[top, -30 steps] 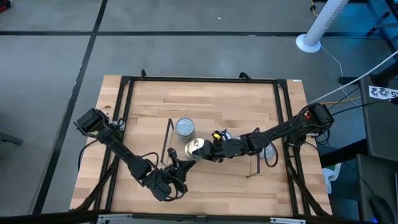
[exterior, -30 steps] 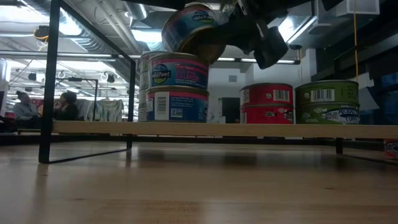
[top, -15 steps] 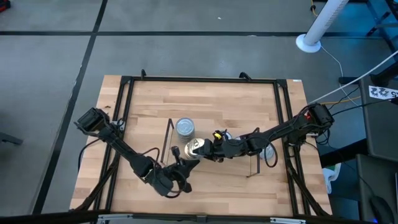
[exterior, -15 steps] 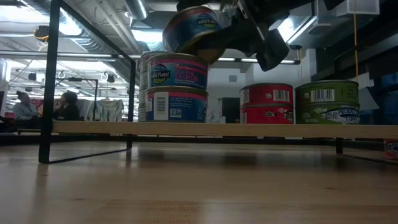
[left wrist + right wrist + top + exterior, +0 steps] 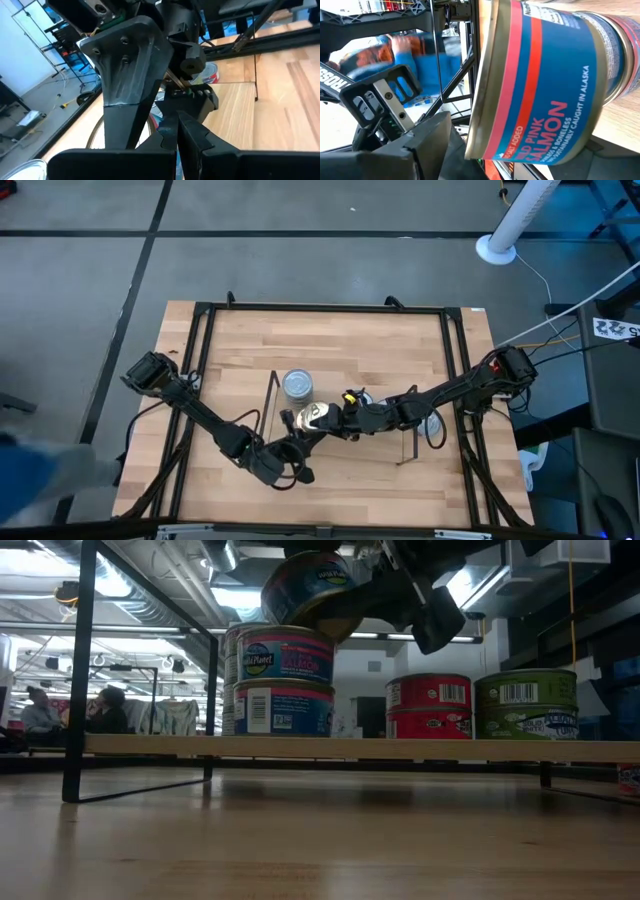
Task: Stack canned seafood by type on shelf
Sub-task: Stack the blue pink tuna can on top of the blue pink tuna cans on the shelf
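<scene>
My right gripper [image 5: 322, 418] grips a blue salmon tin [image 5: 308, 588] and holds it tilted just above a stack of two blue-and-pink tins [image 5: 285, 680] at the left end of the shelf [image 5: 400, 747]. On the same board stand a red stack [image 5: 428, 705] and a green stack [image 5: 525, 703]. My left gripper [image 5: 297, 450] is shut with nothing in it. It hovers over the table just in front of the shelf, close to the right gripper. In the high view the blue stack [image 5: 297, 385] shows its silver top. My right gripper pinches the salmon tin [image 5: 540, 85] between its two fingers, reaching in from the table's right side and slanting slightly down. One dark finger [image 5: 338, 622] lies against the tin's underside. The tin is lifted clear and tilted, above the blue stack.
The shelf's black wire uprights [image 5: 82, 670] frame its left end. A larger black frame [image 5: 300, 307] runs round the tabletop. A tin [image 5: 435, 425] lies by the right upright. A blurred person in blue [image 5: 25, 475] is at the table's near left.
My left gripper, still shut, has swung toward the table's right edge and nearer the shelf, rolling a little. The right gripper and its tin have kept their place. A person in blue has come into view at the near left.
</scene>
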{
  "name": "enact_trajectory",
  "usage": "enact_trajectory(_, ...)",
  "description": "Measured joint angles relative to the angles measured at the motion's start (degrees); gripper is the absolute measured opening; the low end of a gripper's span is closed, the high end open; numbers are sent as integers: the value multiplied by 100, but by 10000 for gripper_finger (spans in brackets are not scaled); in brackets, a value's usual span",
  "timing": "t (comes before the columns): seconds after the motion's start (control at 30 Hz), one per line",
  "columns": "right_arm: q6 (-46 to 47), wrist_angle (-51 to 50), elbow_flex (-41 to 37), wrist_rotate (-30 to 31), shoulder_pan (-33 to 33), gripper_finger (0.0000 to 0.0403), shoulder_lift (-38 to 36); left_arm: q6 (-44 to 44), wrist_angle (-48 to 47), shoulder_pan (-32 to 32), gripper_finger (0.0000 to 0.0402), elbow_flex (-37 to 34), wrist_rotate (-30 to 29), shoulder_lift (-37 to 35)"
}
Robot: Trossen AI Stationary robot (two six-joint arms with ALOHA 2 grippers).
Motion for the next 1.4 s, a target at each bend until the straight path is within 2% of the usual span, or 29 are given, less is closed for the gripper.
enact_trajectory(0.1, -1, 5, 0, -91, 0, 282, 0, 101, -141, -9, 1, 0, -46, 0)
enact_trajectory(0.4, -1, 68, 0, -360, 0, 282, 0, 716, -309, -279, 1, 0, -793, 0)
enact_trajectory(0.7, -2, 631, 6, -517, 0, 282, 0, 1342, -310, -360, 1, 0, -958, 0)
enact_trajectory(1.13, -2, 259, 7, -962, 7, 282, 0, 1715, -610, -458, 1, 2, -1025, 0)
enact_trajectory(1.4, 80, -65, 7, -406, 0, 282, 4, 1714, -762, -457, 1, 2, -1011, 0)
